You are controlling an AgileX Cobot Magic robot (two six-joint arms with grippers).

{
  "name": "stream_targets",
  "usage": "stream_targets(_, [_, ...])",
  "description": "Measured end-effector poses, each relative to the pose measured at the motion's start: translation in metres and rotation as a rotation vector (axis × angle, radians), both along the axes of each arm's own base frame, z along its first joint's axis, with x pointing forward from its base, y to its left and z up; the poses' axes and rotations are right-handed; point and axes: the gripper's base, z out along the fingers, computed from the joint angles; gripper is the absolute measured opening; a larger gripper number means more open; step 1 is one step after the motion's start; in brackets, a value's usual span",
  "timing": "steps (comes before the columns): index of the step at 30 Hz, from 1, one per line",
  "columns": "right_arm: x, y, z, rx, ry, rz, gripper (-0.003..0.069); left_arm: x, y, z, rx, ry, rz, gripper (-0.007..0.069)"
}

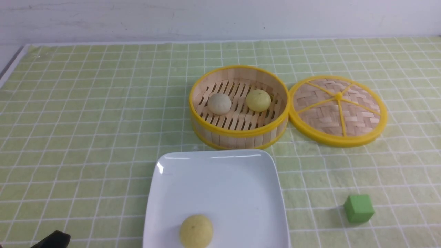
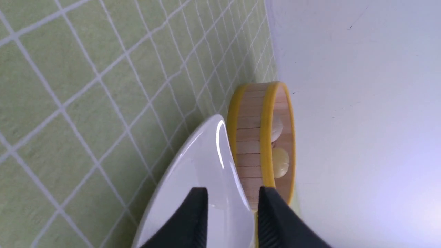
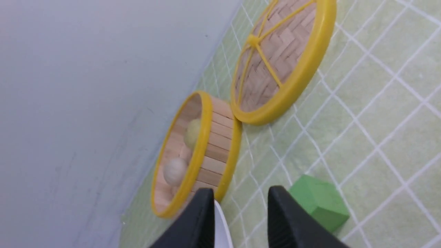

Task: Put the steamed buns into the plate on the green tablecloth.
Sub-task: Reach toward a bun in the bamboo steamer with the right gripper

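Left gripper (image 2: 232, 191): its two black fingers (image 2: 196, 217) stand apart with a clear gap and nothing between them. Only the tips show in its wrist view; the frame edge cuts off the rest.
Left arm, front view: only a black corner (image 1: 51, 239) shows at the bottom left. I cannot tell which part it is.
Right gripper (image 3: 241, 191): its fingers (image 3: 200, 220) are parted in the same way and hold nothing. Only the tips show, and it is out of the front view.
Near bun (image 1: 195, 230): yellow, lying on the plate close to its near edge. Its lower part is cut off by the frame.
Plate (image 1: 224, 186): white and square, lying on the cloth just in front of the steamer. Its near edge is out of frame, and I cannot tell whether it touches the steamer. The right wrist view shows only a white sliver (image 3: 220, 220) of it.
Pale bun (image 1: 219, 103): in the steamer, on the left. In the left wrist view the rim half hides it.
Yellow bun (image 1: 258, 100): in the steamer, on the right, near the pale bun but apart from it.
Steamer (image 1: 237, 132): open, yellow-rimmed, with a slatted floor.
Lid (image 1: 337, 110): lies flat against the steamer's right side.
Cube (image 1: 358, 207): green, to the right of the plate and well apart from it. In the right wrist view a finger hides one corner.
Cloth (image 1: 86, 120): green grid covering the table.
Wall (image 1: 137, 17): pale. It is blurred in both wrist views.
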Motion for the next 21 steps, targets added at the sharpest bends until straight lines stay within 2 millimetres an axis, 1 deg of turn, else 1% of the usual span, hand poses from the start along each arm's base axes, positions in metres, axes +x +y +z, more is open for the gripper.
stream_targets(1, [0.0, 0.0, 0.0, 0.002, -0.004, -0.004, 0.024, 0.0, 0.0, 0.001, 0.0, -0.002, 0.0, 0.024])
stream_targets(3, [0.0, -0.001, 0.007, -0.01, -0.036, -0.014, 0.0235, -0.003, -0.001, 0.025, 0.113, -0.085, -0.035, 0.0227])
stream_targets(4, [-0.001, -0.001, 0.016, -0.043, -0.065, -0.012, 0.0225, -0.005, -0.001, 0.037, 0.162, -0.131, -0.045, 0.0215])
stream_targets(5, [-0.003, -0.002, 0.027, -0.094, -0.101, -0.011, 0.021, -0.009, -0.001, 0.055, 0.23, -0.191, -0.055, 0.0193])
stream_targets(6, [-0.004, -0.002, 0.04, -0.164, -0.134, -0.011, 0.0187, -0.014, -0.001, 0.075, 0.312, -0.25, -0.066, 0.0156])
stream_targets(7, [-0.004, -0.002, 0.051, -0.232, -0.158, -0.011, 0.017, -0.017, -0.002, 0.088, 0.362, -0.279, -0.073, 0.0134])
stream_targets(8, [-0.002, -0.003, 0.065, -0.344, -0.151, 0.003, 0.0123, -0.016, -0.003, 0.099, 0.427, -0.269, -0.098, 0.0086])
stream_targets(9, [0.0, -0.002, 0.076, -0.425, -0.141, 0.018, 0.0093, -0.016, -0.003, 0.109, 0.485, -0.256, -0.122, 0.0055])
stream_targets(10, [0.002, -0.002, 0.074, -0.436, -0.124, 0.024, 0.0085, -0.013, -0.004, 0.109, 0.501, -0.228, -0.138, 0.0043])
stream_targets(11, [0.011, -0.002, 0.087, -0.562, -0.035, 0.075, 0.0025, -0.006, -0.006, 0.115, 0.579, -0.128, -0.21, 0.0012])
stream_targets(12, [0.019, -0.003, 0.09, -0.608, 0.055, 0.118, 0.0, 0.001, -0.007, 0.114, 0.613, -0.035, -0.265, 0.0003])
stream_targets(13, [0.021, -0.002, 0.09, -0.604, 0.074, 0.129, -0.0002, 0.007, -0.008, 0.112, 0.623, 0.019, -0.292, 0.0002])
stream_targets(14, [0.038, -0.003, 0.086, -0.643, 0.29, 0.221, -0.001, 0.017, -0.009, 0.105, 0.648, 0.163, -0.368, 0.0002])
stream_targets(15, [0.045, -0.004, 0.084, -0.645, 0.389, 0.257, -0.0011, 0.025, -0.009, 0.1, 0.659, 0.261, -0.418, 0.0002])
stream_targets(16, [0.057, -0.005, 0.081, -0.65, 0.522, 0.313, -0.0011, 0.032, -0.009, 0.095, 0.663, 0.346, -0.461, 0.0002])
stream_targets(18, [0.072, -0.005, 0.08, -0.641, 0.638, 0.375, -0.0011, 0.043, -0.01, 0.088, 0.674, 0.45, -0.522, 0.0002])
stream_targets(19, [0.088, -0.002, 0.076, -0.635, 0.715, 0.457, -0.0011, 0.052, -0.01, 0.083, 0.682, 0.501, -0.561, 0.0002])
stream_targets(20, [0.099, 0.003, 0.077, -0.617, 0.723, 0.511, -0.0011, 0.058, -0.011, 0.081, 0.689, 0.526, -0.587, 0.0002])
stream_targets(21, [0.101, 0.003, 0.075, -0.624, 0.734, 0.527, -0.0011, 0.06, -0.011, 0.079, 0.689, 0.54, -0.596, 0.0002])
